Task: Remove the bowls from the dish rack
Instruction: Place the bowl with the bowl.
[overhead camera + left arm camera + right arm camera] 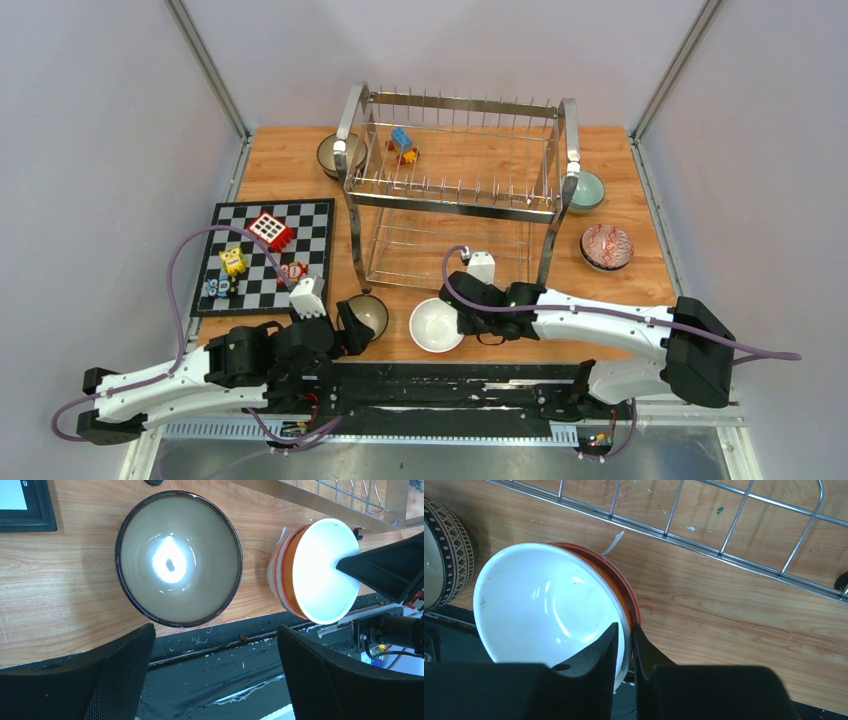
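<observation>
- Wooden table (620, 290): the orange-white bowl (549, 615) is pinched by its rim in the right gripper (625, 632), just in front of the dish rack (455, 205).
- Setting-down is judged in hand; a release is called for next.
- The left gripper (212, 645) is spread wide above a dark-rimmed bowl (179, 558).
- Contact between the held bowl and the table cannot be made out.

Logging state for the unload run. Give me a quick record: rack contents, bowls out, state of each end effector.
dish rack: no bowl visible in it; toy block at its upper tier
bowls out of rack: five in the top view
orange-white bowl: near edge, rim pinched by right end effector
brown dark-rimmed bowl: upright, left of the orange-white one, untouched
left end effector: open, empty, hovering by that bowl
dark bowl: left of rack
teal bowl, red patterned bowl: right of rack
</observation>
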Tool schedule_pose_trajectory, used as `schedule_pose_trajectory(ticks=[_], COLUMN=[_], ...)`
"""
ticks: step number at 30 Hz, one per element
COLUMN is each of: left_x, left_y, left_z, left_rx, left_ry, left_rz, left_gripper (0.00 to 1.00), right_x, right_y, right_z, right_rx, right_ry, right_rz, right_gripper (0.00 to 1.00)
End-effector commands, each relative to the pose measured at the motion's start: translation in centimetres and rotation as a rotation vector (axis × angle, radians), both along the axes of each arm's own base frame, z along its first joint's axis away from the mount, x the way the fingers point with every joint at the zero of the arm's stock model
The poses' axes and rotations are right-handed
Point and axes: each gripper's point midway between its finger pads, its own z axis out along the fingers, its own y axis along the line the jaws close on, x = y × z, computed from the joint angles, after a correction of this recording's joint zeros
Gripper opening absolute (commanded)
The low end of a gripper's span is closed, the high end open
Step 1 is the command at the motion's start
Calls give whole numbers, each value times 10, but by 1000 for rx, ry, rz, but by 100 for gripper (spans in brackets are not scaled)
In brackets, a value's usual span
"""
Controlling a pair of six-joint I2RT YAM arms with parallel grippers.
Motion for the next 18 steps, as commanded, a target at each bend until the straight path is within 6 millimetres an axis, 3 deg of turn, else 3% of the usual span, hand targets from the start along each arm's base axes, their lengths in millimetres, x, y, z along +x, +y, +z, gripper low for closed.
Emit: schedule_pose_trajectory(ticks=[1,9,18], left_x=[1,1,2], left_y=[0,-1,0], left_z=[-1,-1,-1], left_rx=[-13,-15,-9], left_ry=[-3,-3,-8], left_rz=[10,11,13], left_gripper=[93,93,93], right_x=[-4,-5,-4], right_y=[-2,-6,-17], right_z=[-6,-6,7], right_rx=[-5,-17,-55], right_ry=[29,31,9], right_rz=[13,12,12], right_gripper=[22,32,44])
